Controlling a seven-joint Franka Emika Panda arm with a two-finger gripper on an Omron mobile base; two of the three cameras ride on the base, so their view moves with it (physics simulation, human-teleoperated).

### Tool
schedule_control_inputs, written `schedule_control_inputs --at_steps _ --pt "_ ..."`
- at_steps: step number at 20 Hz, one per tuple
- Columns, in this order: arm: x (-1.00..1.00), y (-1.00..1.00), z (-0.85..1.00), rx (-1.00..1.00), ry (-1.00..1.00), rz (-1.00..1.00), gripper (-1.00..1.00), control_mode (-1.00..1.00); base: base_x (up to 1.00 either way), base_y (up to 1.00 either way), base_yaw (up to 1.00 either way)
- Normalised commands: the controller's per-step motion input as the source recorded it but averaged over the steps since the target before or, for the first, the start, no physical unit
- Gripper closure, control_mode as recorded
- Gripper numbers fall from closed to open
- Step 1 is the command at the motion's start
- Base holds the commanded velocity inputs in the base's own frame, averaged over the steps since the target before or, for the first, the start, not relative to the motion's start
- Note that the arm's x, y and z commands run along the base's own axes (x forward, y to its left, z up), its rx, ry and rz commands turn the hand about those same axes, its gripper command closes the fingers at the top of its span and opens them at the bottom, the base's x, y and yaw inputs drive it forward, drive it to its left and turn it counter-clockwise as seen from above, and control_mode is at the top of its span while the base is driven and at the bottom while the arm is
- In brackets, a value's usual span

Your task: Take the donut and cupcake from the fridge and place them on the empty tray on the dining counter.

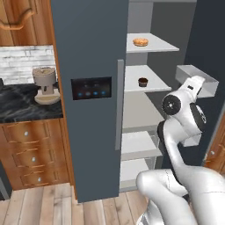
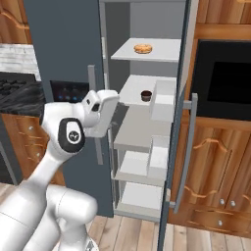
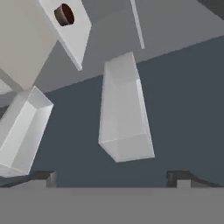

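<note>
One fridge is standing with its right door swung open, showing white shelves stacked inside. Two pastries are sitting in it: one donut lying on the upper shelf, and one cupcake resting on the shelf just below. Two white door bins are hanging on the open door. The gripper is hovering empty before them, fingers spread wide apart.
</note>
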Motion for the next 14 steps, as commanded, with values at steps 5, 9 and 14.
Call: schedule_control_inputs --at_steps 5,9,14 --pt "-0.33 0.80 0.05 0.56 -0.37 -0.04 -1.00 -1.00 0.00 0.00 0.00" --pt "-0.36 0.28 0.05 0.73 -0.25 -0.03 -1.00 -1.00 0.00 0.00 0.00" --pt "-0.37 0.31 0.00 0.72 -0.01 0.05 -1.00 -1.00 0.00 0.00 0.00"
